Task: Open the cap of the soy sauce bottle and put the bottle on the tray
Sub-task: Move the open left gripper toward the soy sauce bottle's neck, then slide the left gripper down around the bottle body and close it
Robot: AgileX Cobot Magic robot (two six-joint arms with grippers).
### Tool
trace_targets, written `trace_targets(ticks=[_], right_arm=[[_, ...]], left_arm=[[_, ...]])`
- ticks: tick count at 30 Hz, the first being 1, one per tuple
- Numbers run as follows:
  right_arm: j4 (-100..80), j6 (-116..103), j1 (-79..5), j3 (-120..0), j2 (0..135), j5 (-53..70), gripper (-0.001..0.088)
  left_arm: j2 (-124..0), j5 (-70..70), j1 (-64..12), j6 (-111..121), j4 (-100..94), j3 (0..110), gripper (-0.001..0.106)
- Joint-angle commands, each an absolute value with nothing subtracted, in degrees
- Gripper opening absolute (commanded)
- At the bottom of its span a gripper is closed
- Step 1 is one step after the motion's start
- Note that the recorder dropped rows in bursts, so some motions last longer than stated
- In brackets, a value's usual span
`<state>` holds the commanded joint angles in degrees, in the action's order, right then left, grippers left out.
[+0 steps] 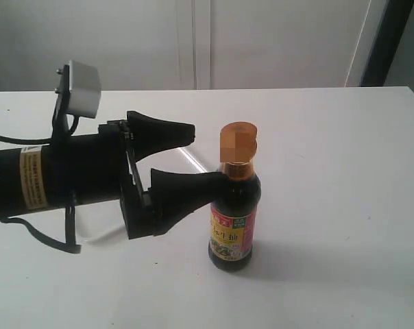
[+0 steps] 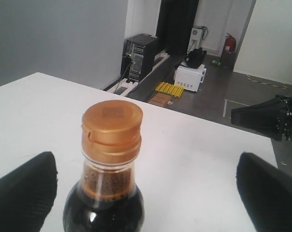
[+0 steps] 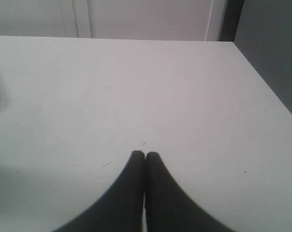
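The soy sauce bottle [image 1: 233, 212] stands upright on the white table, its dark liquid and coloured label facing the exterior view. Its copper-orange cap [image 1: 238, 142] is down on the neck. My left gripper [image 1: 205, 154] reaches in from the left at neck height and is open. In the left wrist view the bottle [image 2: 105, 203] and cap [image 2: 112, 126] sit between the fingers [image 2: 25, 193], much closer to one of them. The tray [image 1: 192, 162] lies mostly hidden behind the left arm. My right gripper [image 3: 145, 154] is shut on nothing above bare table.
The white table [image 1: 330, 171] stretches right of the bottle to its edge [image 3: 262, 77]. In the left wrist view a black arm part [image 2: 267, 116] hangs past the table's far side. The left arm's camera box [image 1: 83, 88] rises above the arm.
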<state>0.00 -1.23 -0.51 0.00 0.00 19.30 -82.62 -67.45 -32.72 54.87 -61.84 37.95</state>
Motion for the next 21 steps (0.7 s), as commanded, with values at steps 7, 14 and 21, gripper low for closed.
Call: trace_targets(ticks=[7,14,21], right_arm=[[0.0,-1.23,-0.51,0.0,0.0,19.3,0.0],[0.0,-1.23,-0.51,0.0,0.0,19.3,0.0],[0.0,-1.23,-0.51,0.0,0.0,19.3,0.0]], left_arm=[[-85.01,-68.5,-32.72,52.46,-62.08,38.38,0.101],[-88.62,-69.96,-32.72,48.5,-61.65,38.67,0.101],[-92.47,-69.96,-32.72,47.74,-61.14,40.14,0.101]])
